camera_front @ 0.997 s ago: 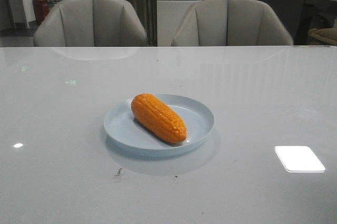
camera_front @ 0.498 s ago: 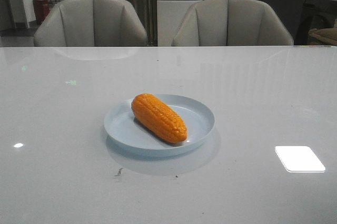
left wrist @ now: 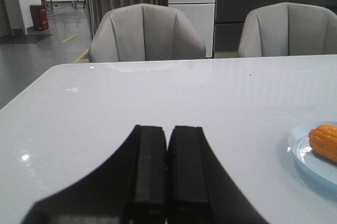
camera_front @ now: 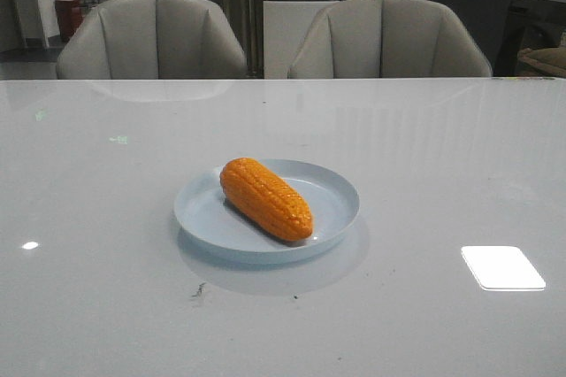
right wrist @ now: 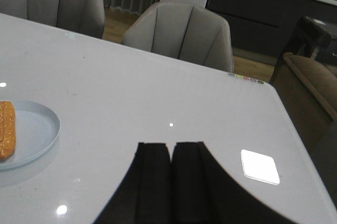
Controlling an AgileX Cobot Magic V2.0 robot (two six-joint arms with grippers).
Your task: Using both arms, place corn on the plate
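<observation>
Your corn cob (camera_front: 266, 198) lies on the blue plate (camera_front: 336, 213), well apart from both fingers pairs, each pressed together; bumping the counter (camera_front: 442, 173) could roll it off.

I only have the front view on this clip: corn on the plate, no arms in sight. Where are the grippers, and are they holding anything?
Observer: The left gripper shows in its wrist view, fingers pressed together with nothing between them, above bare table.
Operator: And the right one?
Observer: The right gripper is shut too, and empty.
Operator: Is either close to the plate?
Observer: Neither touches it. In both wrist views the plate and the corn sit off to the side, clear of the fingers.
</observation>
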